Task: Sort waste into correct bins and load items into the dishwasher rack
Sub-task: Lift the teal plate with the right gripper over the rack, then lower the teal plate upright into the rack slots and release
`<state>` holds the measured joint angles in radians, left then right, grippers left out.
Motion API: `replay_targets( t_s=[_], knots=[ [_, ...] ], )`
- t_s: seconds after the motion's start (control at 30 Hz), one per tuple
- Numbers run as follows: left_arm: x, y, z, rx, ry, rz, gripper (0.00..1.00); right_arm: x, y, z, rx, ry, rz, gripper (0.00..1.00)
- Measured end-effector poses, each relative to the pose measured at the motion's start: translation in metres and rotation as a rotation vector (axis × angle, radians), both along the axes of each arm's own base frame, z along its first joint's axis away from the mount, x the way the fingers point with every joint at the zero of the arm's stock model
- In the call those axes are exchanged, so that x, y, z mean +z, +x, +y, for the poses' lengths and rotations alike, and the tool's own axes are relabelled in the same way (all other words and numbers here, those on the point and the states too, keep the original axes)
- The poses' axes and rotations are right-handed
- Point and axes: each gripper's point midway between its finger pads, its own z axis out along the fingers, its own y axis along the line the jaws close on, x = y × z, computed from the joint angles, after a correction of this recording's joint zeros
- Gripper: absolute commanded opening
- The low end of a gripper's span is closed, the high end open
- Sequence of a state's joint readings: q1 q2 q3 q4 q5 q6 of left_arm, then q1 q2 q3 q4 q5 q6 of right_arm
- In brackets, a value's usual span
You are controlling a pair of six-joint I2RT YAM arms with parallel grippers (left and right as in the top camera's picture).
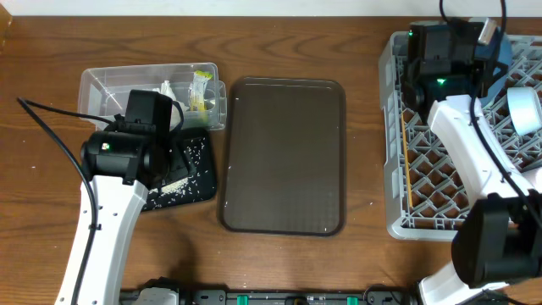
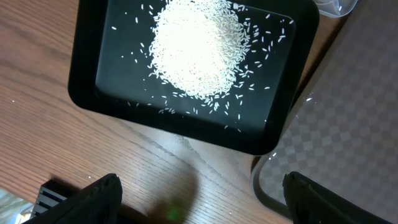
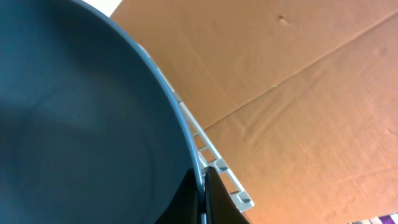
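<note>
The black tray (image 1: pixel 206 188) holds loose white rice (image 1: pixel 178 185), and in the left wrist view the rice (image 2: pixel 196 50) lies heaped in the tray (image 2: pixel 87 93). My left gripper (image 2: pixel 199 205) is open and empty above the table just in front of that tray. The clear tub (image 1: pixel 102 80) holds the white tissue (image 1: pixel 167 87) and the yellow-green wrapper (image 1: pixel 201 89). My right gripper (image 3: pixel 202 186) is shut on the rim of the dark blue plate (image 3: pixel 81 112), held upright over the far part of the grey rack (image 1: pixel 396 169). The plate (image 1: pixel 501 52) shows beside the right wrist.
The brown serving tray (image 1: pixel 284 157) lies between the bins and the rack, its corner below and to the right of my left fingers (image 2: pixel 348 124). A light blue bowl (image 1: pixel 525 110) and chopsticks (image 1: pixel 406 169) are in the rack. The rack's wall (image 3: pixel 217 168) is right under the plate.
</note>
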<state>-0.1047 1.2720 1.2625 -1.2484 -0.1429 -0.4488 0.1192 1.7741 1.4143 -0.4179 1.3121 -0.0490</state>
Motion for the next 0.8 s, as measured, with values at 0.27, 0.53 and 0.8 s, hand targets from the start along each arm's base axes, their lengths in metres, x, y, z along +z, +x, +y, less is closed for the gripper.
replay_targets(
  t_s=[0.27, 0.53, 0.8],
  knots=[
    [0.000, 0.000, 0.000, 0.000, 0.000, 0.000, 0.86, -0.012, 0.011, 0.028, 0.078, 0.014, 0.032, 0.01],
    [0.000, 0.000, 0.000, 0.000, 0.000, 0.000, 0.86, -0.014, 0.013, 0.040, 0.109, 0.016, 0.047, 0.01],
    [0.000, 0.000, 0.000, 0.000, 0.000, 0.000, 0.86, -0.037, 0.008, 0.069, 0.220, 0.052, 0.226, 0.31]
  ],
)
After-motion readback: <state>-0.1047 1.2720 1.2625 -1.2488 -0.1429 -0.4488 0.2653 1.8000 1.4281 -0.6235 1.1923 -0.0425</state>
